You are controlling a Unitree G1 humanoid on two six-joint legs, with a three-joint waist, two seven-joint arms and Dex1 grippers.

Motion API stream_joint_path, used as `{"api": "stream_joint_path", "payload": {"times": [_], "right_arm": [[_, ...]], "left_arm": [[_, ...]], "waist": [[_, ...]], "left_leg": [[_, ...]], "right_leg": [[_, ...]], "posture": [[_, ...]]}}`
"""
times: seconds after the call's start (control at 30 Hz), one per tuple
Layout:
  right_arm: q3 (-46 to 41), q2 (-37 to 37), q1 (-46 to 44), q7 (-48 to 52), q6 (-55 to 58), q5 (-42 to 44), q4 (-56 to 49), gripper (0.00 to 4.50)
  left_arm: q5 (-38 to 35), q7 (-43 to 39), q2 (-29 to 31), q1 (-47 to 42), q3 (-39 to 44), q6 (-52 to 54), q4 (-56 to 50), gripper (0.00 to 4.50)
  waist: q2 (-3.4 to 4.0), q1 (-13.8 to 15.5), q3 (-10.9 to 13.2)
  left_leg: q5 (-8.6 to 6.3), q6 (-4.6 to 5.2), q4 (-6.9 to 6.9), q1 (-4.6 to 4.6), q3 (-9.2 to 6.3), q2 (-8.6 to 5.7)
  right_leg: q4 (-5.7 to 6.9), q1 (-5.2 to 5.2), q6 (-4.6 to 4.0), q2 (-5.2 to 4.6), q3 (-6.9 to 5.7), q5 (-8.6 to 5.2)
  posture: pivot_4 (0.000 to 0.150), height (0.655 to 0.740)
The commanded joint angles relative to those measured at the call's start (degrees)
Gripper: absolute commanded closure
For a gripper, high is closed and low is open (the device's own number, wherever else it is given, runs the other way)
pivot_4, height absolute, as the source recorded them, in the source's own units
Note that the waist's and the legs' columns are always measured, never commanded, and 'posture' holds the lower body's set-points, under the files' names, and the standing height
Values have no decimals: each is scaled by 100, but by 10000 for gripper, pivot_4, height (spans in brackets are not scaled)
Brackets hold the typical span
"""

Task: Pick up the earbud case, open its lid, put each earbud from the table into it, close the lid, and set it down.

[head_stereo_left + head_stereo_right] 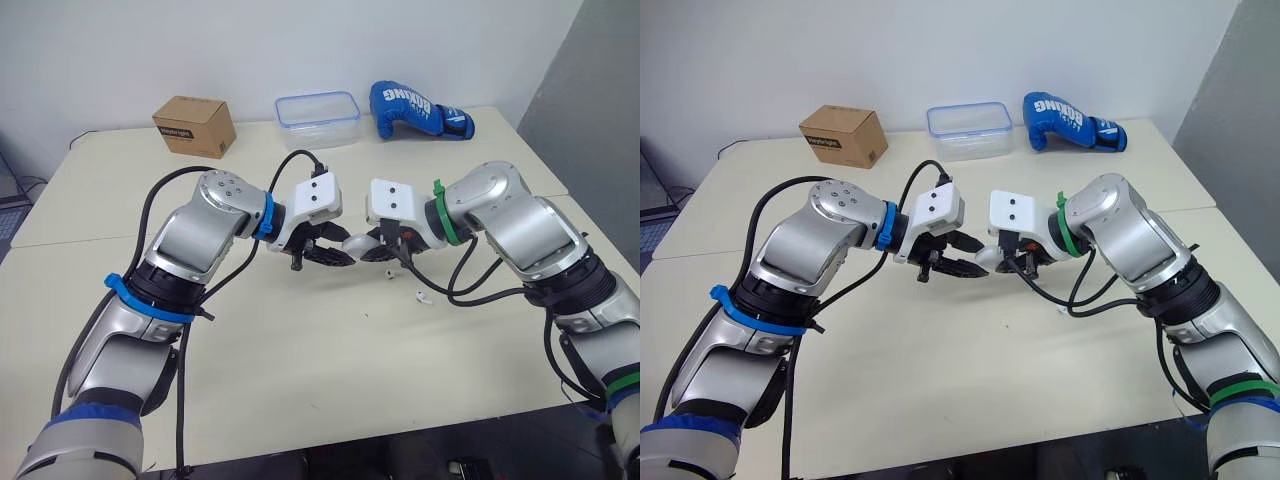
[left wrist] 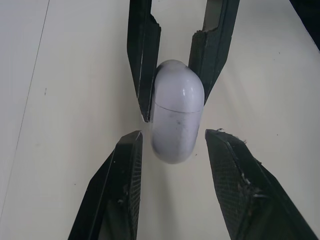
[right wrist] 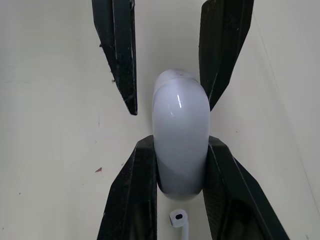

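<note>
The right gripper (image 3: 181, 144) is clamping the white earbud case (image 2: 176, 115) between its jaws, with the lid shut. The left gripper (image 2: 173, 135) is spreading open around the case's free end, not touching it. One earbud (image 3: 177, 219) is lying on the table (image 1: 300, 350) just beneath the right jaws.

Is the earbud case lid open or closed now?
Closed: only a thin seam crosses the earbud case, held by the right gripper.

One earbud case (image 1: 357, 243), two earbuds (image 1: 421, 296) (image 1: 388, 271)

Left gripper (image 1: 972, 268), right gripper (image 1: 1010, 263) — tips meeting at earbud case (image 1: 990, 263)
</note>
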Motion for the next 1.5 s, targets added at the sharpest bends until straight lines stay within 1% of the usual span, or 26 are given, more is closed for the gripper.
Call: {"api": "stream_joint_path", "payload": {"times": [0.03, 0.5, 0.6, 0.67, 0.7, 1.17, 1.23, 1.27, 1.4, 1.5], "right_arm": [[-173, -49, -75, 6, -20, -20, -187, 37113], [-227, 28, -154, -36, 84, 19, -186, 37113], [-242, 33, -167, -42, 113, 27, -192, 37113], [-259, 44, -182, -49, 132, 32, -189, 37113], [-268, 48, -187, -51, 141, 36, -190, 37113], [-302, 112, -198, -38, 29, 50, -113, 37113], [-333, 89, -187, 91, 104, 178, -189, 29861], [-340, 87, -184, 86, 104, 182, -210, 27404], [-478, 143, -163, -121, 50, 130, -71, 13496], [-760, 87, -86, -107, 205, 345, -42, 13496]], "left_arm": [[-65, -2, 46, -206, 177, 11, -107, 24552], [-186, 25, -130, -169, 117, 126, -161, 24552], [-223, 17, -160, -175, 117, 151, -154, 30259], [-231, 14, -162, -176, 106, 153, -152, 36723], [-233, 11, -161, -175, 104, 155, -153, 37125], [-98, 69, -74, -127, 91, 45, -148, 37123], [-113, 100, -84, -114, 114, 61, -163, 37123], [-116, 124, -88, -109, 126, 65, -164, 37123], [-173, 266, -91, -41, 251, 112, -160, 37123], [-386, 444, -140, 46, 589, 149, -126, 37123]], "waist": [[0, 0, 0], [0, 0, 0], [0, -2, 0], [0, -1, 0], [0, -1, 0], [0, -2, 0], [0, -2, 0], [0, -2, 0], [0, -2, 0], [0, -2, 0]], "left_leg": [[0, 0, 0, 0, 0, 0], [0, 0, 0, 0, 0, 0], [0, 0, 0, 0, 0, 0], [0, 0, 0, 0, 0, 0], [0, 0, 0, 0, 0, 0], [0, 0, 0, 0, 0, 0], [0, 0, 0, 0, 0, 0], [0, 0, 0, 0, 0, 0], [0, 0, 0, 0, 0, 0], [0, 0, 0, 0, -1, 0]], "right_leg": [[0, 0, 0, 0, 0, 0], [0, 0, 0, 0, 0, 0], [0, 0, 0, 0, 0, 0], [0, 0, 0, 0, 0, 0], [0, 0, 0, 0, 0, 0], [0, 0, 0, 0, 0, 0], [0, 0, 0, 0, 0, 0], [0, 0, 0, 0, 0, 0], [0, 0, 0, 0, 1, 0], [2, 0, 0, 0, 1, 0]], "posture": [[1500, 7400], [1500, 7400], [1500, 7400], [1500, 7400], [1500, 7400], [1500, 7400], [1500, 7400], [1500, 7400], [1500, 7400], [1500, 7400]]}}
